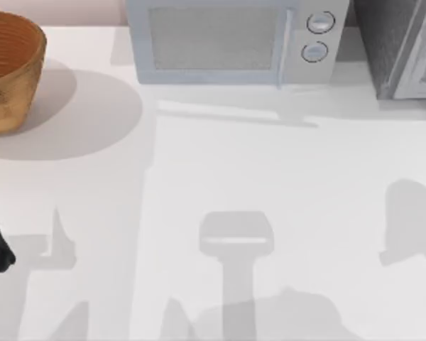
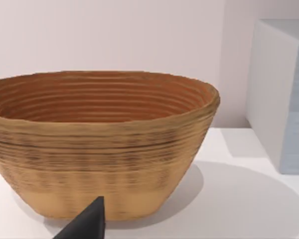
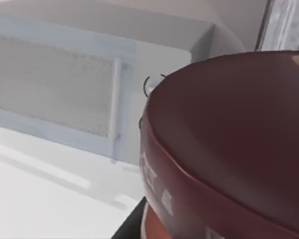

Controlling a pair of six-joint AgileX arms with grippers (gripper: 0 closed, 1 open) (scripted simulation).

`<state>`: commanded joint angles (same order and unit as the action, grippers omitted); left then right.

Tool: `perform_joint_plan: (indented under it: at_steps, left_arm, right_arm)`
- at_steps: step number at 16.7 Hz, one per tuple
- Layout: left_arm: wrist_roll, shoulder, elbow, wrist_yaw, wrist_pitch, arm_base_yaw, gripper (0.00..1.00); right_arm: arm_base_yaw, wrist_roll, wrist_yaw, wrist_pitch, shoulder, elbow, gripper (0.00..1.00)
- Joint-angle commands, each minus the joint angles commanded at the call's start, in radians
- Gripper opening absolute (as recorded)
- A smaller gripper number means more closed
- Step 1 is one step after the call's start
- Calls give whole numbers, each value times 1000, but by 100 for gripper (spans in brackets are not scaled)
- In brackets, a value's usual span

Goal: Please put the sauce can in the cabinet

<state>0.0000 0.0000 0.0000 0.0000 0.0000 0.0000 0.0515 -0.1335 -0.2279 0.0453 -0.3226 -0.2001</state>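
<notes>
Glossy dark-red domed sauce can [image 3: 229, 149] apparently grasped by right fingers, ribbed woven basket [image 2: 102, 144], left fingers' state unclear

A ribbed woven basket [image 2: 102, 144] stands on the white surface [image 2: 249, 209] just beyond the dark pincer [image 2: 87, 224] tip; a pale microwave [image 2: 284, 94] farther off.

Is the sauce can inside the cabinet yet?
Not yet. The sauce can sits right up against the right wrist camera, with the microwave behind it and the cabinet off at the table's back right.
</notes>
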Motion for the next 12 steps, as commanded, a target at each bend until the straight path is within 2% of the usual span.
perform_joint_plan:
  at_steps: [3,6,12]
  left_arm:
    - [0,0,0,0,0,0,100]
    - [0,0,0,0,0,0,100]
    - [0,0,0,0,0,0,100]
  right_arm:
    - [-28,79,134,-30,198,124,0]
    - [-47,125,213,-44,303,189,0]
    - [-48,134,226,-45,318,198,0]
